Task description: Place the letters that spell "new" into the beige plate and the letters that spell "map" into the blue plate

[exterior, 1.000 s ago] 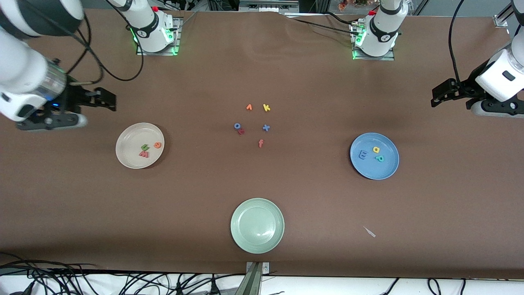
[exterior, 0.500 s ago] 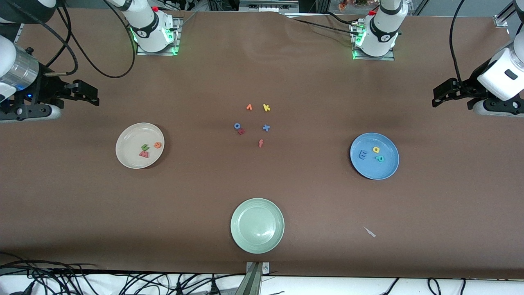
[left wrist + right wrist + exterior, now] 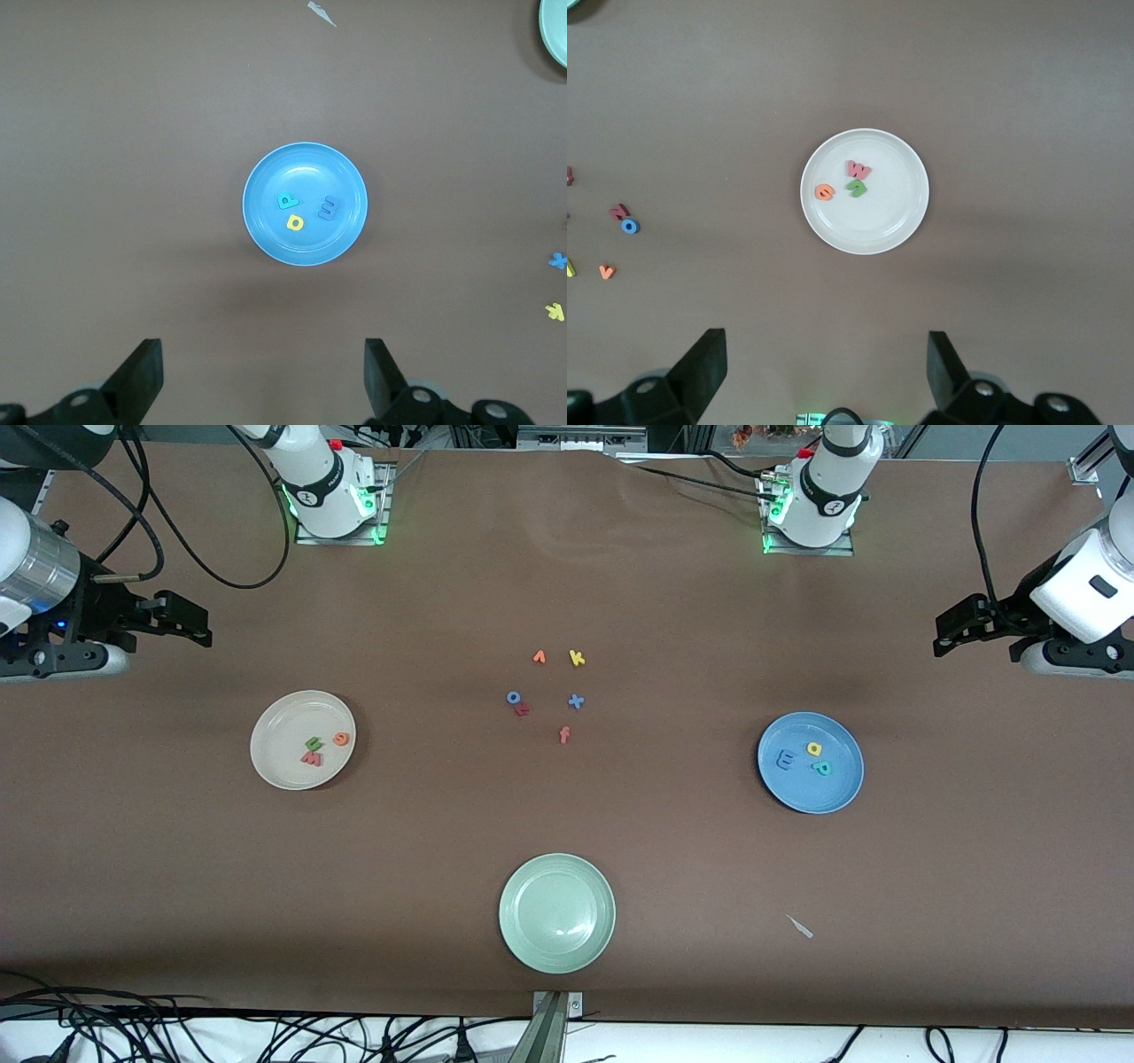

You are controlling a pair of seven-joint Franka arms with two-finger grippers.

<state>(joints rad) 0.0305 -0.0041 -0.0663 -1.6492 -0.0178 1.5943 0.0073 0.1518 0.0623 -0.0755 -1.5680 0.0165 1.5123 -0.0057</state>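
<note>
Wrist views: both jaws wide, empty.

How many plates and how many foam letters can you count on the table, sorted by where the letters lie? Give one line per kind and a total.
Plates: 3: beige plate, blue plate, pale green plate
Letters in the beige plate: 3
Letters in the blue plate: 3
Loose letters on the table: 6
Total: 15

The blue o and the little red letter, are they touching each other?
Touching. In the front view the red letter sits right against the blue o with no table showing between them; the right wrist view shows the same.
</note>
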